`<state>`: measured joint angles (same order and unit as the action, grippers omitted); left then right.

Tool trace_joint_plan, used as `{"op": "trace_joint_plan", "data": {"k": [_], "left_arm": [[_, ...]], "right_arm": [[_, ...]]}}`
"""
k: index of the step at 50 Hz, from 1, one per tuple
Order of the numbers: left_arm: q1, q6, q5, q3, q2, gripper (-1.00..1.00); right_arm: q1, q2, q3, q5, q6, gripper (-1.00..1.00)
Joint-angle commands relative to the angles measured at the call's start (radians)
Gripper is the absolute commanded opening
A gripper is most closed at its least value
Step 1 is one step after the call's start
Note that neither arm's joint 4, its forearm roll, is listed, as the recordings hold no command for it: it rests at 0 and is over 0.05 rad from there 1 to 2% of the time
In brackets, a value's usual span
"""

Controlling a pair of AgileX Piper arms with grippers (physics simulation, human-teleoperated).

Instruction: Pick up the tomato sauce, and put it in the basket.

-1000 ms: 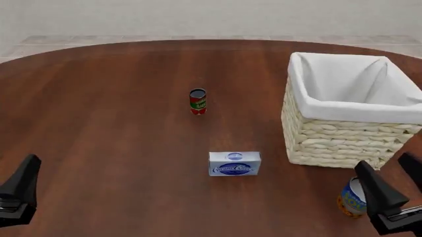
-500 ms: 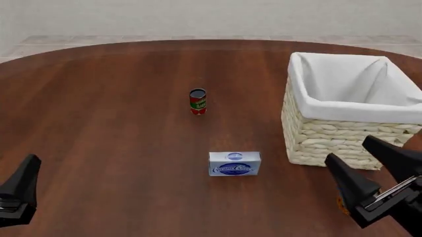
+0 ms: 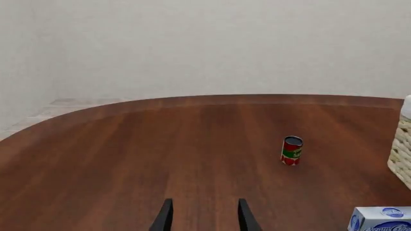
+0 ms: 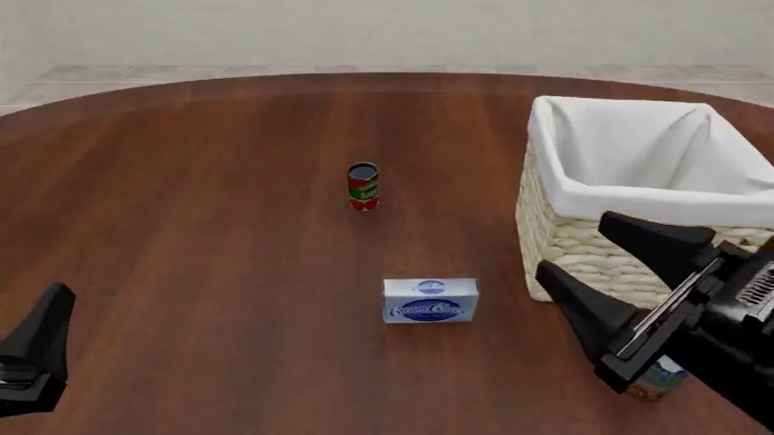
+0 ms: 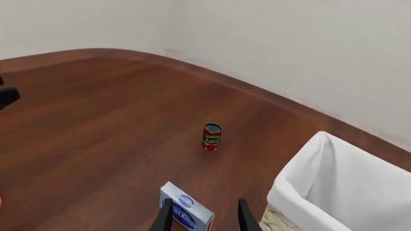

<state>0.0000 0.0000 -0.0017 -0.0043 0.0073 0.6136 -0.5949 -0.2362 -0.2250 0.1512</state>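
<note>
At the near left corner of the table (image 4: 181,272), the left gripper (image 3: 203,220) was seen low, w/ its fingers parted and nothing between them; only one dark finger showed in the front view. At the near right edge, the right gripper (image 4: 604,276) was raised above the tabletop, jaws spread wide and empty, its fingers pointed toward the table centre. Just beneath that arm, a blue-and-orange can (image 4: 659,376) was partly hidden, only its lower part visible. Near the middle, slightly toward the near edge, a blue-and-white box (image 4: 430,300) was stood on its long side, approx. level w/ the near wall of the basket (image 4: 581,254). The basket was placed by the right edge, white cloth lining folded over its rim, interior seen as empty. Farther in, about mid-table, the tomato sauce (image 4: 362,186) was stood upright, well apart from both grippers, the box and the basket, and untouched.
</note>
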Motion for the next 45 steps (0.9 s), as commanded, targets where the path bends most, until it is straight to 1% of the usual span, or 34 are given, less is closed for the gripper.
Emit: {"op": "trace_joint_plan", "data": {"k": [1,3,4,6,8,10,16,18,19,20,21,22,24,26,29,31,33,36,38,39,40,41,43,44,45], "left_arm": [[0.000,0.000,0.000,0.000,0.000,1.00],[0.000,0.000,0.000,0.000,0.000,1.00],[0.000,0.000,0.000,0.000,0.000,1.00],[0.000,0.000,0.000,0.000,0.000,1.00],[0.000,0.000,0.000,0.000,0.000,1.00],[0.000,0.000,0.000,0.000,0.000,1.00],[0.000,0.000,0.000,0.000,0.000,1.00],[0.000,0.000,0.000,0.000,0.000,1.00],[0.000,0.000,0.000,0.000,0.000,1.00],[0.000,0.000,0.000,0.000,0.000,1.00],[0.000,0.000,0.000,0.000,0.000,1.00],[0.000,0.000,0.000,0.000,0.000,1.00],[0.000,0.000,0.000,0.000,0.000,1.00],[0.000,0.000,0.000,0.000,0.000,1.00],[0.000,0.000,0.000,0.000,0.000,1.00],[0.000,0.000,0.000,0.000,0.000,1.00],[0.000,0.000,0.000,0.000,0.000,1.00],[0.000,0.000,0.000,0.000,0.000,1.00],[0.000,0.000,0.000,0.000,0.000,1.00],[0.000,0.000,0.000,0.000,0.000,1.00],[0.000,0.000,0.000,0.000,0.000,1.00],[0.000,0.000,0.000,0.000,0.000,1.00],[0.000,0.000,0.000,0.000,0.000,1.00],[0.000,0.000,0.000,0.000,0.000,1.00],[0.000,0.000,0.000,0.000,0.000,1.00]], "right_arm": [[0.064,-0.104,-0.063,-0.023,0.044,1.00],[0.058,-0.110,-0.068,-0.025,0.049,1.00],[0.065,-0.118,-0.078,-0.017,0.042,1.00],[0.065,-0.132,-0.091,-0.014,0.069,1.00],[0.070,-0.146,-0.113,-0.005,0.063,1.00],[0.075,-0.166,-0.130,-0.002,0.079,1.00],[0.076,-0.225,-0.181,0.001,0.086,1.00],[0.070,-0.240,-0.206,0.014,0.082,1.00],[0.049,-0.251,-0.214,0.017,0.098,1.00],[0.054,-0.252,-0.212,0.012,0.126,1.00],[0.055,-0.255,-0.222,0.014,0.134,1.00],[0.055,-0.260,-0.240,0.031,0.114,1.00],[0.046,-0.274,-0.255,0.040,0.119,1.00],[0.041,-0.299,-0.295,0.070,0.103,1.00],[0.027,-0.345,-0.330,0.082,0.122,1.00],[0.018,-0.368,-0.365,0.094,0.112,1.00],[0.004,-0.387,-0.407,0.117,0.089,1.00],[0.000,-0.415,-0.440,0.128,0.093,1.00],[-0.016,-0.445,-0.475,0.140,0.115,1.00],[-0.017,-0.452,-0.491,0.144,0.107,1.00],[-0.029,-0.464,-0.515,0.161,0.083,1.00],[-0.025,-0.471,-0.529,0.167,0.087,1.00],[-0.030,-0.486,-0.544,0.170,0.114,1.00],[-0.027,-0.498,-0.557,0.176,0.112,1.00],[-0.027,-0.510,-0.575,0.189,0.092,1.00]]}}
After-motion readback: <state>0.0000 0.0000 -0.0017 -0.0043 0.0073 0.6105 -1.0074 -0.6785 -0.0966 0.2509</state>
